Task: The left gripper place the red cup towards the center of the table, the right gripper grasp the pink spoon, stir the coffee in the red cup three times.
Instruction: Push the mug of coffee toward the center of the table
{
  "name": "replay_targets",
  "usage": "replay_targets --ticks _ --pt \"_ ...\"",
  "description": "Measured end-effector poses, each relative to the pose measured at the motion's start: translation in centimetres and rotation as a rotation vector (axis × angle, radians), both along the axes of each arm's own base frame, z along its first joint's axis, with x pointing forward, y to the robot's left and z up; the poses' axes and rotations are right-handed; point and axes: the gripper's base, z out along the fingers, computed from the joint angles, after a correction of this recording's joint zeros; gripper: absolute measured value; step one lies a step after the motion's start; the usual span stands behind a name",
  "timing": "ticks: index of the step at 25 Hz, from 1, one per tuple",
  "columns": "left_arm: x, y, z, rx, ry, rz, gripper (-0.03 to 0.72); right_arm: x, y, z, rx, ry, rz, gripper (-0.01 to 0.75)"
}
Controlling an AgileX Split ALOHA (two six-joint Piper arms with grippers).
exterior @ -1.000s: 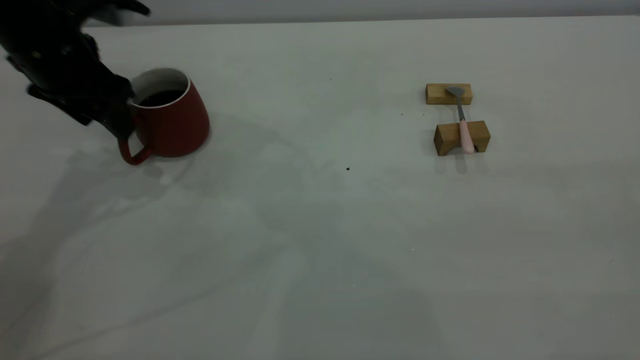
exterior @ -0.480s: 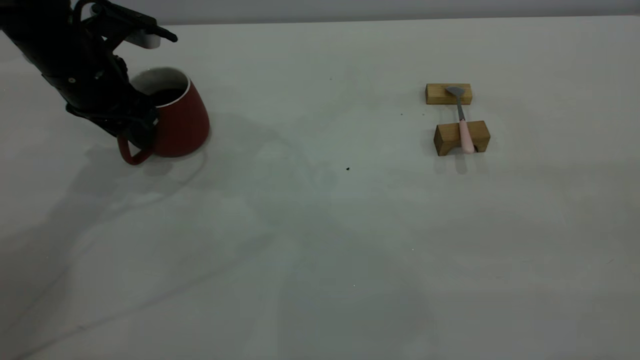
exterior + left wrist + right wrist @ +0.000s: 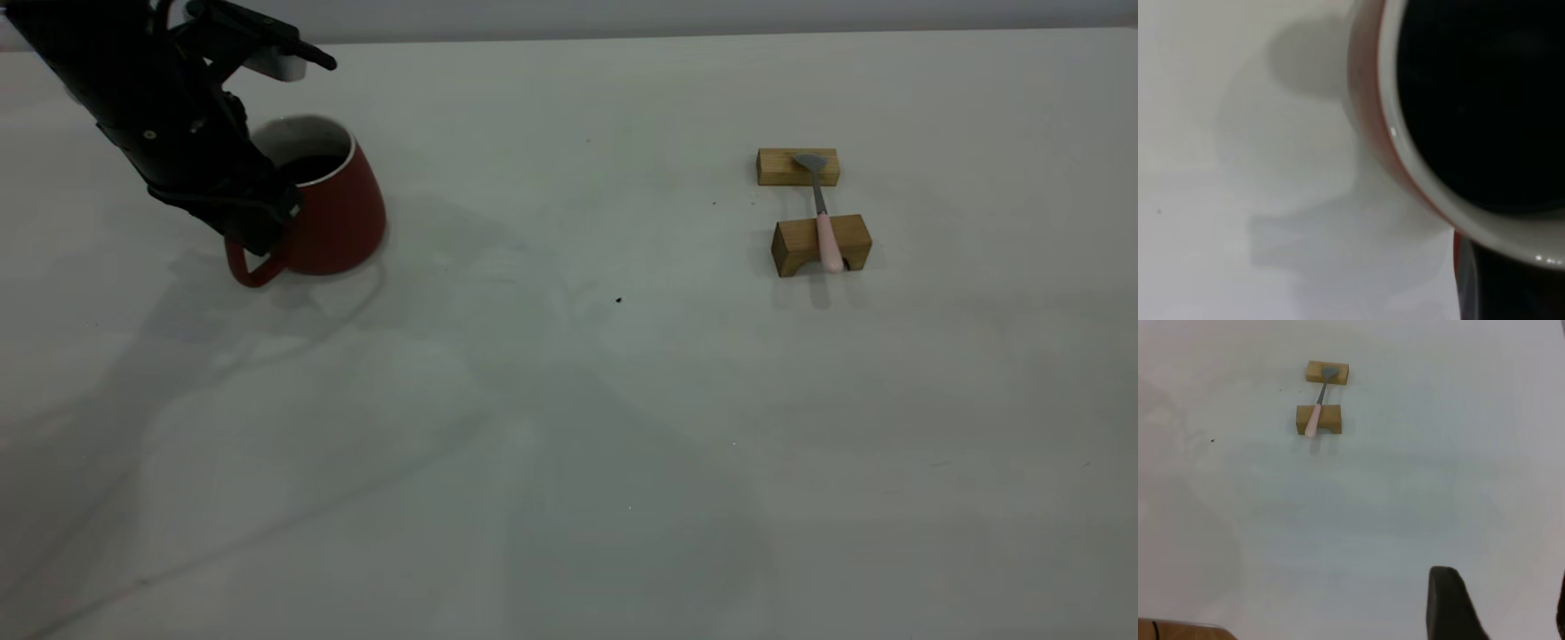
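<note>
Exterior view: raised, looking across the desk (image 3: 569, 400) from the arms' side, moderately far. Left wrist view: very close, looking down over the red cup (image 3: 1368, 100) rim. Right wrist view: high and distant; shares with the exterior view the pink spoon (image 3: 1313, 423) on the wooden blocks (image 3: 1319, 417), well beyond the right pincer (image 3: 1498, 607).

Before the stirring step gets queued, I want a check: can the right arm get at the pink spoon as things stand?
Probably yes. The pink spoon lies across two wooden blocks, its handle raised off the table; nothing stands near it. The red cup and left pincer are far away.
</note>
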Motion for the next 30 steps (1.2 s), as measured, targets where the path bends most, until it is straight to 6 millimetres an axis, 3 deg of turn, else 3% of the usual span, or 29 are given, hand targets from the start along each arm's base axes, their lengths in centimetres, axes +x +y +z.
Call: replay_targets --ticks 8,25,30 --pt "-0.4 -2.3 0.0 0.000 0.000 -0.060 0.195 0.0 0.0 0.0 0.000 0.000 0.000 0.418" --pt "-2.0 -9.5 -1.0 -0.022 -0.065 -0.220 0.195 0.0 0.0 0.0 0.000 0.000 0.000 0.418" --pt "-2.2 -10.6 -1.0 -0.031 -0.078 -0.233 0.195 0.0 0.0 0.0 0.000 0.000 0.000 0.418"
